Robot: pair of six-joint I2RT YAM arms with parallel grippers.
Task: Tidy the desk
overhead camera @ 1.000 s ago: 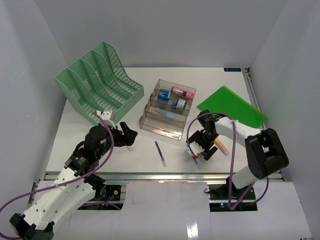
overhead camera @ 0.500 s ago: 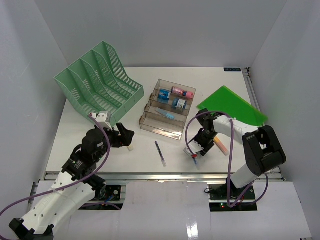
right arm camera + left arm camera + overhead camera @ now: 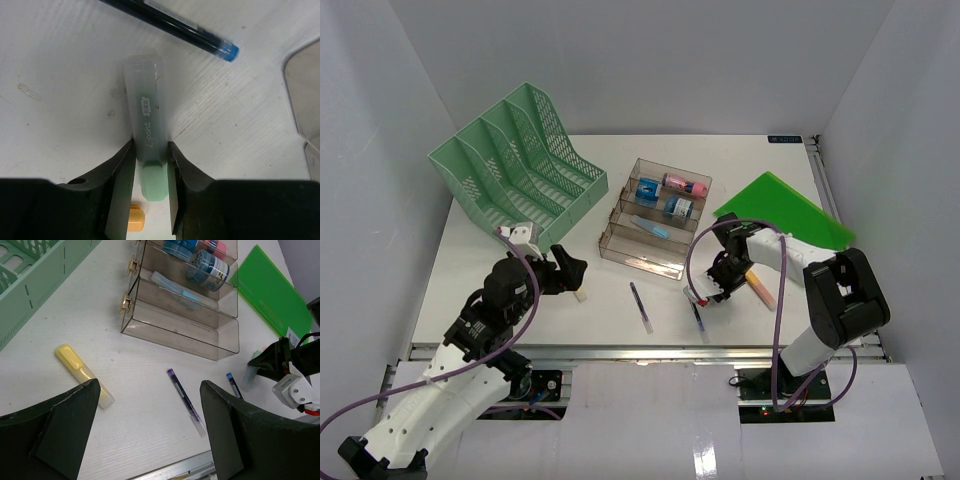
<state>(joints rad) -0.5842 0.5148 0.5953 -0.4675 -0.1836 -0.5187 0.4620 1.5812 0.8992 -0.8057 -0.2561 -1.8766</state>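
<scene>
1. There's the desk point(image 3: 610, 312): a large, flat, white rectangular tabletop, lying level and stretching from left to right across the middle of the scene.
2. Up close, its surface looks matte and faintly ribbed.
3. A silver metal rail point(image 3: 650, 349) runs along its near edge.

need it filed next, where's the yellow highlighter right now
In the left wrist view the yellow highlighter lies flat on the left side of the desk, in front of the green file rack and left of the purple pen.
</scene>
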